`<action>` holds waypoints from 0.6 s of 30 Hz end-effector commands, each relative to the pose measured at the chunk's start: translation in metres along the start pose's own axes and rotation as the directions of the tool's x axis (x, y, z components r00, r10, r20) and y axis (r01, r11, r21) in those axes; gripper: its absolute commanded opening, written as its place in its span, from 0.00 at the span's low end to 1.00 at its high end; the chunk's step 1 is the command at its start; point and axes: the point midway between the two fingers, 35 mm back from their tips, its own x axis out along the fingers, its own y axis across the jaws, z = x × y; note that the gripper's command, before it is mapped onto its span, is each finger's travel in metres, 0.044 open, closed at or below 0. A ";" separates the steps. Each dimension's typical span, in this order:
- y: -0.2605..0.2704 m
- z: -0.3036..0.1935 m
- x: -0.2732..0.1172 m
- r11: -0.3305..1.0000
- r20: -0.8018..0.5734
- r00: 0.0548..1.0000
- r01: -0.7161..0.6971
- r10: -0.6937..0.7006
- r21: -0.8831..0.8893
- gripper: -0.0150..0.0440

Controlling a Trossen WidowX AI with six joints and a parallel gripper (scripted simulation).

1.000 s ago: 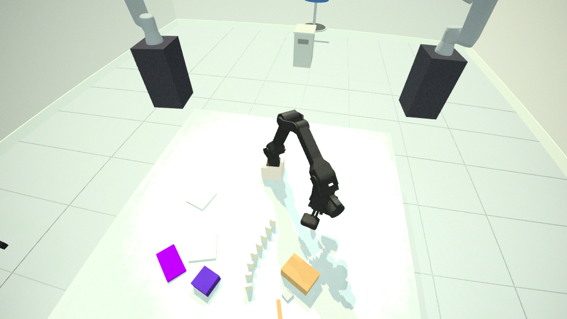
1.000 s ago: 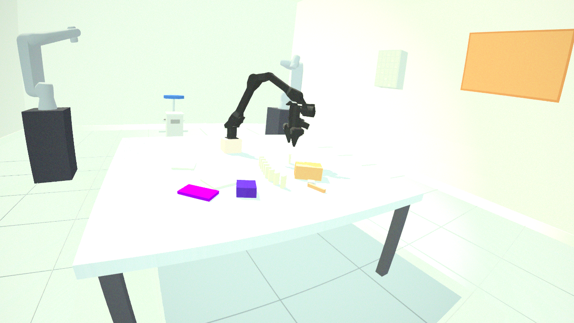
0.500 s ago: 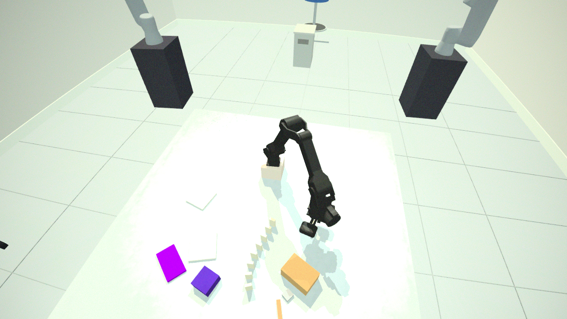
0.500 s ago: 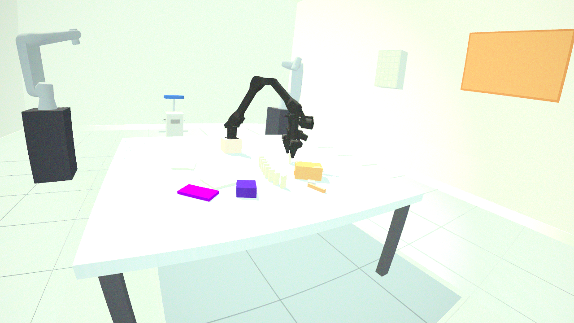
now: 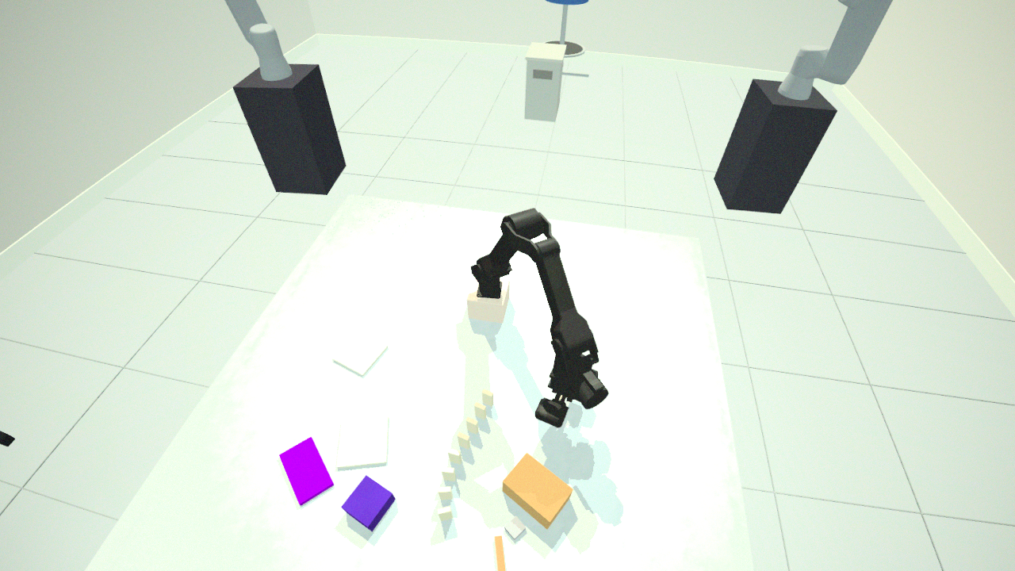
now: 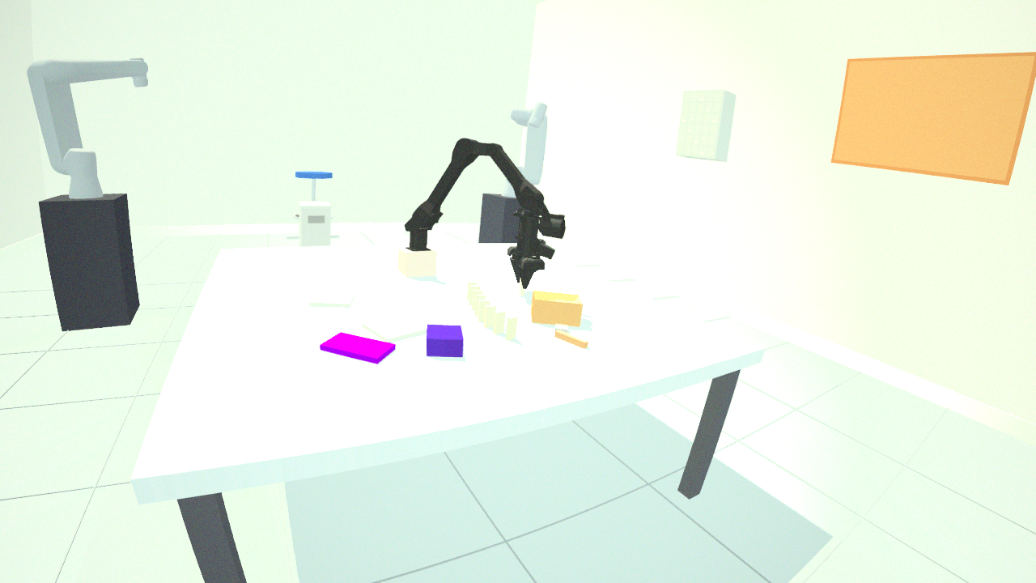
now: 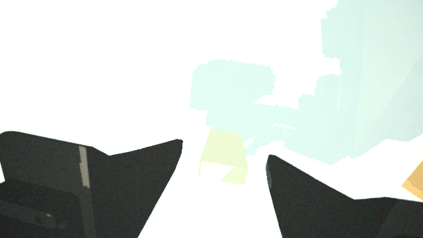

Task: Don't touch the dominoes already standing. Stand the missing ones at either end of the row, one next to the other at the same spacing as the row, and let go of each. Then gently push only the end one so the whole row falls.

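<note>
A curved row of several cream dominoes stands upright, with its near end domino [image 5: 445, 496] [image 6: 511, 326] close to the purple box and its far end domino [image 5: 487, 397] towards the arm's base. A separate pale yellow domino [image 6: 521, 291] [image 7: 223, 146] stands upright to the right of the row, behind the orange box; in the top view the gripper hides it. My gripper [image 5: 551, 413] [image 6: 524, 282] [image 7: 224, 153] points down just over this domino. Its fingers are partly open, one on each side of the domino in the wrist view, with gaps on both sides. It holds nothing.
An orange box [image 5: 537, 489] [image 6: 556, 310] [image 7: 416, 182] stands right of the row, near the gripper. An orange strip [image 5: 499, 553] [image 6: 571, 338] and a small grey-white block [image 5: 515, 528] lie in front. A purple box [image 5: 367, 500] [image 6: 443, 340] and magenta slab [image 5: 306, 470] [image 6: 357, 346] lie left.
</note>
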 end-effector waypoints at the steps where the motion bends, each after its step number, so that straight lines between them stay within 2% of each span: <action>1: 0.000 0.001 0.000 1.000 0.004 1.000 -0.002 0.002 -0.001 0.56; 4: 0.000 0.001 0.000 1.000 0.004 1.000 -0.002 0.002 -0.001 0.44; 14: 0.000 0.001 -0.002 1.000 0.004 1.000 -0.002 0.002 -0.001 0.44; 18: -0.004 0.006 -0.057 1.000 0.003 1.000 -0.001 0.001 0.000 0.44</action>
